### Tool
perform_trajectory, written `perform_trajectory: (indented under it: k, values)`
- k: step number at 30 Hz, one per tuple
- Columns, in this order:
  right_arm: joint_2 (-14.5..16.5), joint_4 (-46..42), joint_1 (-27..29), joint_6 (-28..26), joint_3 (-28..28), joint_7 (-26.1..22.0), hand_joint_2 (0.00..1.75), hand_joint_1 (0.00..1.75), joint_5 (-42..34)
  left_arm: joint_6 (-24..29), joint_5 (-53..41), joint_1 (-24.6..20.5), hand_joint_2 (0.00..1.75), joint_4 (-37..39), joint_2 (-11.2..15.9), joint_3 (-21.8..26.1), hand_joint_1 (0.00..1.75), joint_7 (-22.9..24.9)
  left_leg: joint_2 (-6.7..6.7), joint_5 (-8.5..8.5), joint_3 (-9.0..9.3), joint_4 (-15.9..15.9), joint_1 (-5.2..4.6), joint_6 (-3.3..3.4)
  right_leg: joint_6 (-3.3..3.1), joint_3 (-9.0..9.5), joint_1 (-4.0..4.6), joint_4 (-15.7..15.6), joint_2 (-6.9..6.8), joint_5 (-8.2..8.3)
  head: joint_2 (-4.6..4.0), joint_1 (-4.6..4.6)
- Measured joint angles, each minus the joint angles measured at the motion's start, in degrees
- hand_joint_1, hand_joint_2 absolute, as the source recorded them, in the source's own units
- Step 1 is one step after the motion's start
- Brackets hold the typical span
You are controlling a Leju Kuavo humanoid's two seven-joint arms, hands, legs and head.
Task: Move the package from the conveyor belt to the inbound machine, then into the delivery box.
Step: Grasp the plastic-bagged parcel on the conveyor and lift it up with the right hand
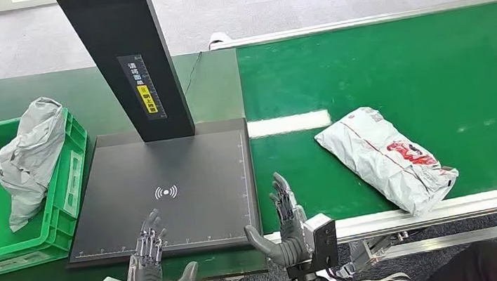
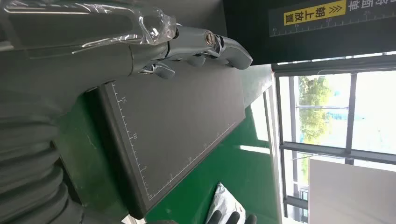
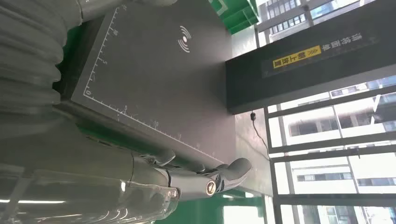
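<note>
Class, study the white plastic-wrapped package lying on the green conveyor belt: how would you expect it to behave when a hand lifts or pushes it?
The package is probably soft and floppy: its wrinkled film wrapper bulges unevenly, so it may sag from a one-sided grip. The glossy plastic looks slippery, so fingers could slide off. Lying flat on the conveyor belt, it should slide rather than roll or tip.

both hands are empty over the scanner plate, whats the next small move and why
Probably swing the right hand rightward toward the white package on the green conveyor belt. Both hands are open and hold nothing; the left hand hovers at the near edge of the inbound machine's black plate, which is bare. The package lies on the right hand's side, untouched.
</note>
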Motion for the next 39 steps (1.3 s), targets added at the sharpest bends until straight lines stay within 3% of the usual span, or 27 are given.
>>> perform_trajectory:
  k: [7, 10, 13, 19, 22, 30, 35, 39]
  values:
    - [-0.2, -1.5, 0.1, -2.0, 0.0, 0.8, 1.75, 0.0, 3.3, 0.0, 0.0, 0.0, 1.75, 0.0, 0.0, -0.4, 0.0, 0.0, 0.0, 0.0, 0.0, 0.0, 0.0, 0.0, 0.0, -0.01, 0.0, 0.0, 0.0, 0.0, 0.0, -0.01]
    - [-1.2, -5.0, -0.4, -4.3, 0.3, 5.3, 1.75, 0.0, 12.5, -0.3, 0.5, -0.4, 1.75, 0.3, 0.1, -0.7, 0.0, -0.2, 0.01, 0.0, 0.01, 0.0, 0.0, 0.0, 0.0, 0.0, 0.0, 0.0, 0.0, 0.01, 0.01, -0.02]
    - [-3.6, -5.8, -4.7, -6.4, -0.8, 11.9, 1.75, 0.0, 22.4, -0.6, 1.3, -1.6, 1.75, 1.5, 0.2, -1.0, 0.0, -0.8, 0.02, 0.04, 0.02, 0.0, -0.02, 0.05, 0.02, 0.03, -0.04, 0.0, 0.01, 0.07, 0.01, -0.02]
    - [-10.6, 10.9, -24.8, -9.9, -8.1, 20.0, 1.75, 0.0, 29.7, -1.0, 2.6, -4.4, 1.75, 3.4, 0.2, -1.6, 0.0, -1.1, 0.0, 0.34, 0.03, 0.1, -0.17, 0.24, 0.16, 0.02, -0.18, 0.0, -0.04, 0.39, 0.01, -0.03]
    - [-13.5, 18.9, -32.1, -10.6, -11.0, 22.6, 1.75, 0.0, 31.2, -0.9, 3.0, -4.9, 1.75, 3.9, 0.3, -2.0, 0.0, -1.0, -0.09, 0.41, 0.0, 0.1, -0.2, 0.27, 0.19, 0.01, -0.2, 0.0, -0.13, 0.42, 0.0, -0.02]
    - [-19.5, 31.5, -42.0, -13.1, -13.1, 33.0, 1.75, 0.0, 37.3, -1.1, 4.0, -5.3, 1.75, 5.0, 0.8, -2.2, 0.0, -1.2, -0.12, 0.41, -0.17, 0.1, -0.2, 0.27, 0.19, -0.15, -0.2, 0.0, -0.15, 0.42, 0.01, -0.04]
    - [-23.9, 36.7, -46.5, -10.3, -13.5, 42.1, 1.75, 0.0, 42.9, -1.7, 4.4, -5.4, 1.75, 5.5, 1.1, -1.9, 0.0, -1.7, -0.17, 0.4, -0.18, 0.1, -0.21, 0.27, 0.2, -0.14, -0.24, 0.0, -0.19, 0.42, 0.01, -0.03]
    - [-26.2, 38.8, -46.9, -7.1, -14.5, 44.8, 1.75, 0.0, 44.6, -2.1, 4.5, -5.5, 1.75, 5.5, 1.1, -1.3, 0.0, -1.8, -0.25, 0.4, -0.24, 0.1, -0.21, 0.28, 0.2, -0.18, -0.25, 0.0, -0.22, 0.42, 0.0, -0.05]
